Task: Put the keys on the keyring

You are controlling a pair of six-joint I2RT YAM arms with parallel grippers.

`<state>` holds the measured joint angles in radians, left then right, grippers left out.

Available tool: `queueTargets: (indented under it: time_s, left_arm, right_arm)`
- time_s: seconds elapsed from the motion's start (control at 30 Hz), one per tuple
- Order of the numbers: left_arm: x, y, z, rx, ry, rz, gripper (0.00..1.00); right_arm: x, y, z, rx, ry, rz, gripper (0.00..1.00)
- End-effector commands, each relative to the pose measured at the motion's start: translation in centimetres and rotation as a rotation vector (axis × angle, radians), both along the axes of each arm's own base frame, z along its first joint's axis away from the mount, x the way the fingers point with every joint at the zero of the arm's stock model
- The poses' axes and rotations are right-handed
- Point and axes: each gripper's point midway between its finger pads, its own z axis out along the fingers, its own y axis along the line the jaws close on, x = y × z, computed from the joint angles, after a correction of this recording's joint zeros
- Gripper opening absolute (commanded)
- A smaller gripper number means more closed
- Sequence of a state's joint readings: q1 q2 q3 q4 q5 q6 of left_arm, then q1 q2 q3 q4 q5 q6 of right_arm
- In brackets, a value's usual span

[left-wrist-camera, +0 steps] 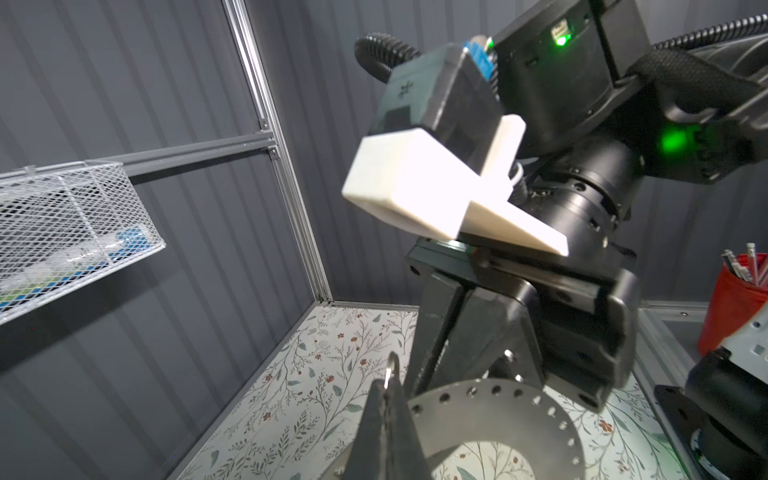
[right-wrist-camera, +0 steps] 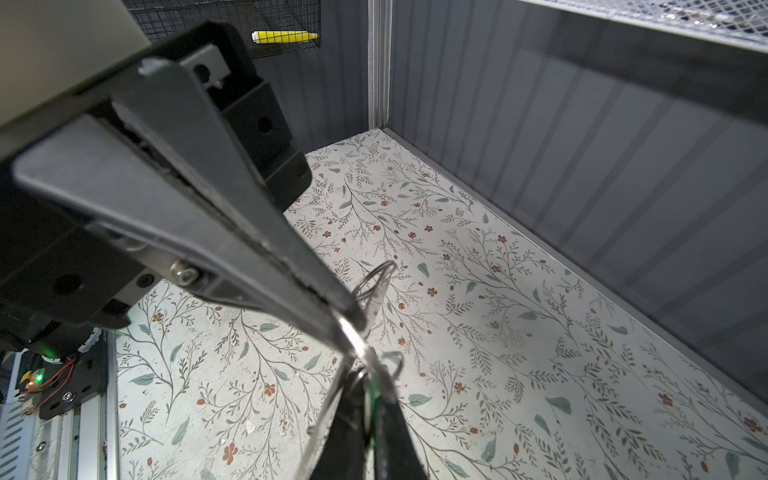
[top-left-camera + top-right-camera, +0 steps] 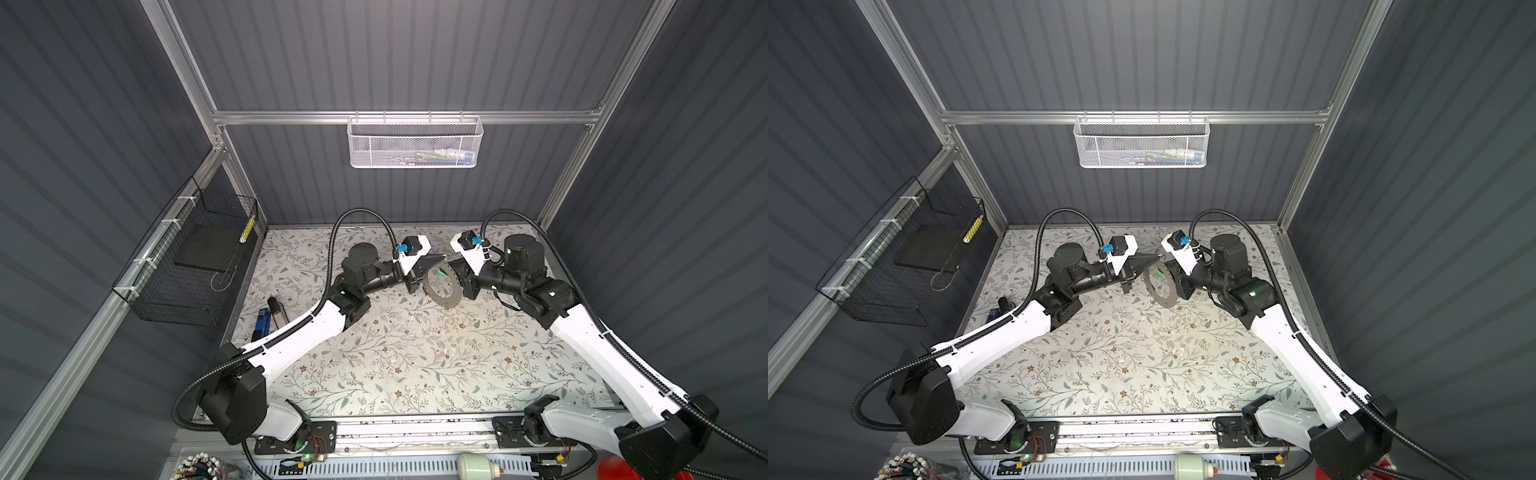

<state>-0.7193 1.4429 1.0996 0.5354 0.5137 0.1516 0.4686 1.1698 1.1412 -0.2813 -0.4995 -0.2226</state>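
Overall, dark grey ribbed walls [image 3: 415, 62] on an aluminium frame close the space in on three sides. Below them the bench [image 3: 415, 365] has a pale cover printed with leafy sprigs and small rust-red flowers. A black wire basket [image 3: 187, 266] is tied to the left rail, and a white mesh basket [image 3: 415, 141] hangs from the back rail. The left arm [image 3: 299, 328] and the right arm [image 3: 582, 332], both white and black, reach in to meet near the far middle of the bench.

Between them the keyring [image 3: 445, 306], a grey perforated plate, is held tilted, clear of the cover. The right fingers [image 3: 457, 266] are clamped on a thin wire loop. The left fingers [image 1: 385, 395] are pressed together, pinching a small wire loop [image 1: 390, 370] just beside the plate's edge. A green key tag [image 3: 442, 274] shows in the plate's opening, near its far rim.
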Motion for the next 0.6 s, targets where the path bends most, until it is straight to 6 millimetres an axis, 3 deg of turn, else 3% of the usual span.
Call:
queueTargets:
  time_s: [0.0, 0.2, 0.57]
  left_arm:
    - [0.7, 0.4, 2.2, -0.107, -0.060, 0.044, 0.00]
    - [0.8, -0.1, 1.6, -0.113, -0.056, 0.031, 0.00]
    - [-0.1, 0.2, -0.3, 0.109, -0.119, 0.015, 0.00]
  right_arm:
    - [-0.5, 0.9, 0.5, -0.007, -0.016, 0.031, 0.00]
    - [-0.1, 0.8, 0.9, -0.026, -0.016, -0.003, 0.00]
    - [1.1, -2.6, -0.1, -0.193, 0.032, -0.183, 0.00]
